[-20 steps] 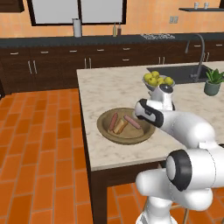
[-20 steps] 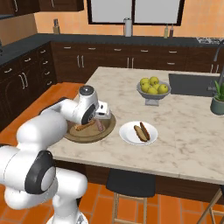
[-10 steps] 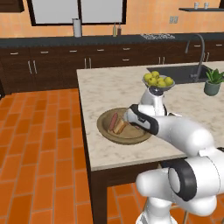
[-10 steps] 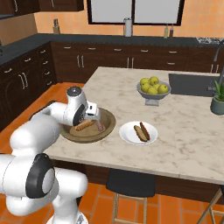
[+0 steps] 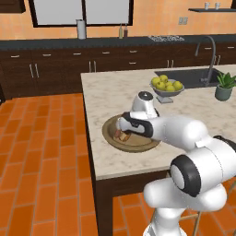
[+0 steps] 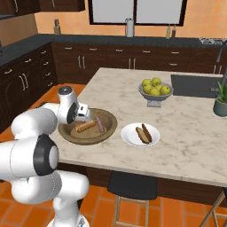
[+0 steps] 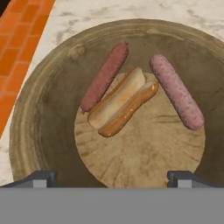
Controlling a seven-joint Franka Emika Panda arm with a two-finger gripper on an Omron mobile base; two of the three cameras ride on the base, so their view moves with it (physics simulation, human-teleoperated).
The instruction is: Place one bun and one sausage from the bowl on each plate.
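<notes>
Left base: end effector [image 5: 121, 130] over the bowl [image 5: 109, 133] on the surface.
Right base: white plate [image 6: 128, 135] already filled.
Hand: jaws spread wide, empty; bun [image 7: 121, 101] between two sausages. Next, probably descend and grasp the bun.

The arm covers the far rim of the bowl [image 5: 113, 137] in the left base view; the counter [image 6: 190, 133] is cut off at the right base view's right edge.
</notes>
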